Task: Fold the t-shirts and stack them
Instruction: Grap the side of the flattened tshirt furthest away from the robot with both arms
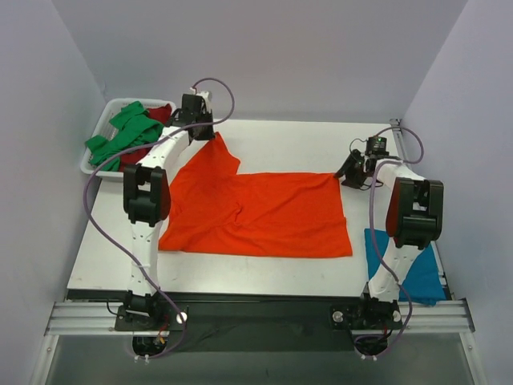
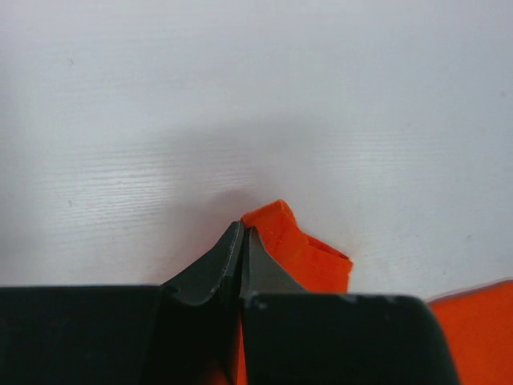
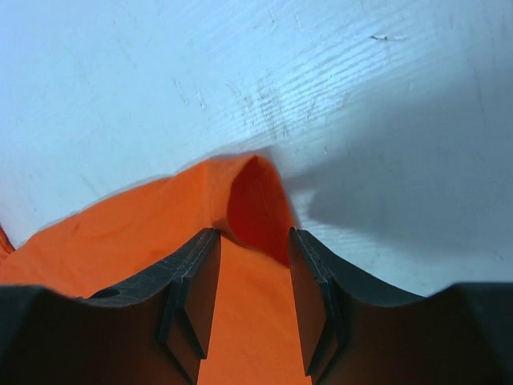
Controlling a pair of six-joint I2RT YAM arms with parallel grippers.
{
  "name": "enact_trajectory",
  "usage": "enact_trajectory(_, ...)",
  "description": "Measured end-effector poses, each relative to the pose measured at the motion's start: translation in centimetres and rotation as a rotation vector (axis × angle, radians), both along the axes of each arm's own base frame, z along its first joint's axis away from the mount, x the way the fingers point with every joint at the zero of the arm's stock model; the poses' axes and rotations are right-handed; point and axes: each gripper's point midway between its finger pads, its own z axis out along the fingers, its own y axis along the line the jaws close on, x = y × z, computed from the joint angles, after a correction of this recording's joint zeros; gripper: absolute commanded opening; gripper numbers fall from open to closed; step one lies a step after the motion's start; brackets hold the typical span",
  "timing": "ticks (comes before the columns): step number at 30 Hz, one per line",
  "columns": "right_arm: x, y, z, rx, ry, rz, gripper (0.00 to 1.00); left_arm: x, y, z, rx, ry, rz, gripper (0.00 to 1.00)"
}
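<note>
**Near edge.** A teal blue t-shirt (image 1: 409, 273) lies flat on the table (image 1: 280, 140) at the near right corner. It sits partly under the right arm's lower links, just to the right of the orange t-shirt and apart from it.

**Centre.** The orange t-shirt (image 1: 264, 212) is spread across the middle of the table. Its body is mostly flat, with some creases on the left half. A narrower strip of it runs up and away at the far left, ending in a point.

**Right side, mid-depth.** The right end effector (image 3: 252, 241) is at the shirt's far right corner. The wrist view shows its fingers spread. They straddle a raised hump of orange cloth that stands between the tips. No clamping of the cloth is visible.

**Left side, farther.** The left end effector (image 2: 240, 233) is at the far left point of the orange shirt. Its fingers are pressed together and pinch a fold of the orange cloth. A small hemmed edge sticks out just beyond the tips and is held up above the bare table.

**Far left corner.** A white tray (image 1: 116, 104) sits at the table's far left corner. It holds a bunched green t-shirt (image 1: 128, 132) lying over a dark red t-shirt (image 1: 163, 112). Neither is folded.
</note>
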Motion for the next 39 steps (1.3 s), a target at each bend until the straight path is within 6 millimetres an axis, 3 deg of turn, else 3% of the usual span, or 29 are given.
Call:
enact_trajectory(4,1.2,0.2,-0.9,0.034,0.017,-0.021,0.4,0.5,-0.1,4.0,-0.02,-0.086,-0.001,0.03)
enact_trajectory(7,2.1,0.3,-1.0,0.057,0.016,-0.037,0.4,0.7,-0.2,5.2,-0.028,-0.115,-0.003,0.02)
enact_trajectory(14,3.4,0.3,-1.0,0.088,0.014,-0.086,0.4,0.7,-0.1,5.0,-0.03,-0.112,-0.004,0.02)
enact_trajectory(22,3.3,-1.0,-1.7,0.093,0.039,-0.15,0.39,0.8,0.4,5.0,-0.032,-0.111,0.001,0.02)
enact_trajectory(27,3.2,-1.9,-1.8,0.086,0.048,-0.175,0.3,0.8,0.3,5.0,-0.036,-0.111,-0.003,0.02)
enact_trajectory(39,2.2,-3.7,-2.0,0.031,0.077,-0.191,0.32,0.8,0.2,5.1,-0.05,-0.107,-0.004,0.02)
